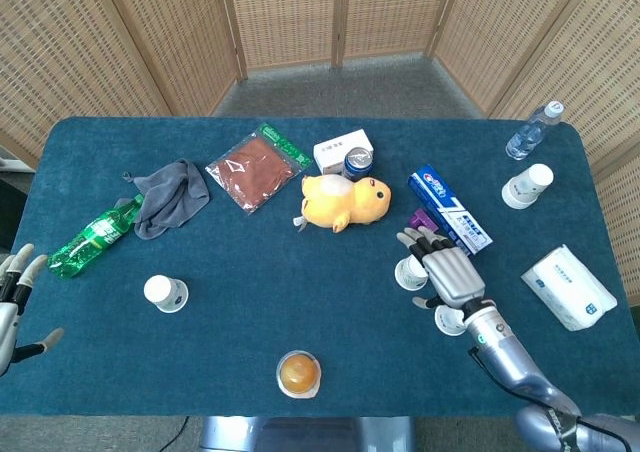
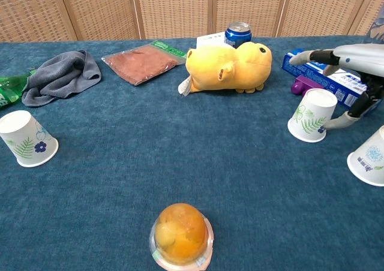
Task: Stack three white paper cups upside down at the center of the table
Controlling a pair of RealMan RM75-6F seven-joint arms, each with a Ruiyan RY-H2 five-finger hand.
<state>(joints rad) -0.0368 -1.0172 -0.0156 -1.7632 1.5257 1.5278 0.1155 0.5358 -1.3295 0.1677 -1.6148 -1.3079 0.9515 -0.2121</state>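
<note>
Three single white paper cups stand upside down on the blue table. One is at the left (image 1: 165, 293) (image 2: 27, 138). One is right of centre (image 1: 409, 272) (image 2: 312, 115). The third (image 1: 449, 320) (image 2: 368, 157) is nearer the front, partly hidden by my right wrist in the head view. My right hand (image 1: 446, 272) (image 2: 351, 64) hovers just above and to the right of the middle-right cup, fingers spread, thumb low beside it, holding nothing. More white cups (image 1: 527, 185) are stacked at the far right. My left hand (image 1: 15, 294) is open at the front left edge.
A yellow plush toy (image 1: 345, 202), a blue can (image 1: 357, 162) and a toothpaste box (image 1: 450, 210) lie behind the right hand. An orange jelly cup (image 1: 298, 374) sits at the front centre. A grey cloth (image 1: 170, 197), a green bottle (image 1: 95, 237) and a tissue pack (image 1: 568, 287) lie toward the sides.
</note>
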